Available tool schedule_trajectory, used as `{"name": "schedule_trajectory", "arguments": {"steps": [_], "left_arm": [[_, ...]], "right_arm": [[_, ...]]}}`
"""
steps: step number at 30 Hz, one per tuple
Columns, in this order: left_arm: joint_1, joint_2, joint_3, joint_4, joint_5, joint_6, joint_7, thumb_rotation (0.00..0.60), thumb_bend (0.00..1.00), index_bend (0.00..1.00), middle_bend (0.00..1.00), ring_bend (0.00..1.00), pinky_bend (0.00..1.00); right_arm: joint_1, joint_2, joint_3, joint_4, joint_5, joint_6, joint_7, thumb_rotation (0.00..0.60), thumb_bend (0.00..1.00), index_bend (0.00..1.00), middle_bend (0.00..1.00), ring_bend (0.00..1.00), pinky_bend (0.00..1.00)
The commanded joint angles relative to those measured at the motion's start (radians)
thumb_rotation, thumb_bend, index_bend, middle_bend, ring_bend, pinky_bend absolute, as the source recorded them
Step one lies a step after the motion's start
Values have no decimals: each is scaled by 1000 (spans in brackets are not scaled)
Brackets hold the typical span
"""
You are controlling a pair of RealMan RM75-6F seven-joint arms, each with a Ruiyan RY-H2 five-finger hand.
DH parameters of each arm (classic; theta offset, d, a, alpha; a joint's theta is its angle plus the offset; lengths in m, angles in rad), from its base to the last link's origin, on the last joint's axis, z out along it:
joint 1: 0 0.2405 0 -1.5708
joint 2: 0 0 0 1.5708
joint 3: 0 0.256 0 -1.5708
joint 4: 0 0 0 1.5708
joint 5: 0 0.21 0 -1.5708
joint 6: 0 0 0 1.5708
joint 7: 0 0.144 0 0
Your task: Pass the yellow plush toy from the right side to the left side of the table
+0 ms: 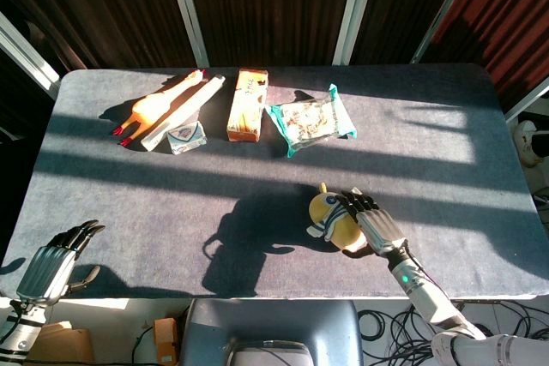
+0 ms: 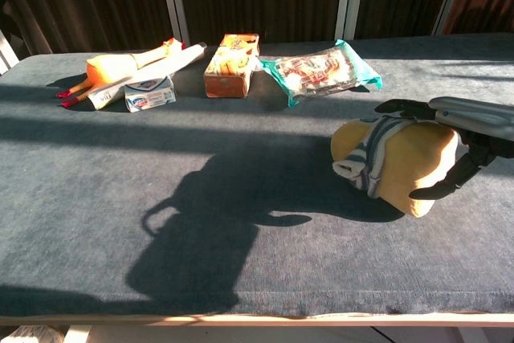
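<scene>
The yellow plush toy [image 1: 328, 214] [image 2: 405, 162], with a grey-and-white striped scarf, lies on the dark grey table [image 1: 171, 203] at the right of the near half. My right hand [image 1: 371, 217] [image 2: 470, 118] wraps it from the right, its fingers [image 2: 395, 106] lying over the top and the thumb [image 2: 440, 186] against the near side. My left hand [image 1: 53, 260] hovers at the table's near left corner, holding nothing, fingers apart. The chest view does not show it.
Along the far side lie a rubber chicken [image 1: 159, 107] [image 2: 120, 64], a white tube [image 1: 190, 105], a small soap box [image 1: 187, 137] [image 2: 150, 94], an orange carton [image 1: 247, 105] [image 2: 230, 55] and a teal snack pack [image 1: 313, 122] [image 2: 325, 70]. A robot-shaped shadow falls across the table's middle [image 2: 201, 214].
</scene>
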Motion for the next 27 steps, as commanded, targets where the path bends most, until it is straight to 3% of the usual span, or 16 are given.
{"name": "schedule_trajectory", "arguments": {"steps": [1, 22, 27], "left_arm": [[0, 1, -1, 1, -2, 1, -4, 600, 324, 199, 141, 194, 301], [18, 6, -4, -1, -12, 32, -5, 600, 324, 199, 141, 194, 302], [18, 6, -3, -3, -12, 31, -1, 600, 324, 199, 141, 194, 301]], "right_arm": [[-1, -1, 0, -1, 0, 2, -2, 600, 59, 0, 0, 0, 0], [-1, -25, 9, 25, 2, 16, -16, 600, 58, 3, 0, 0, 8], [-5, -45, 13, 44, 4, 38, -36, 600, 59, 100, 83, 65, 347]]}}
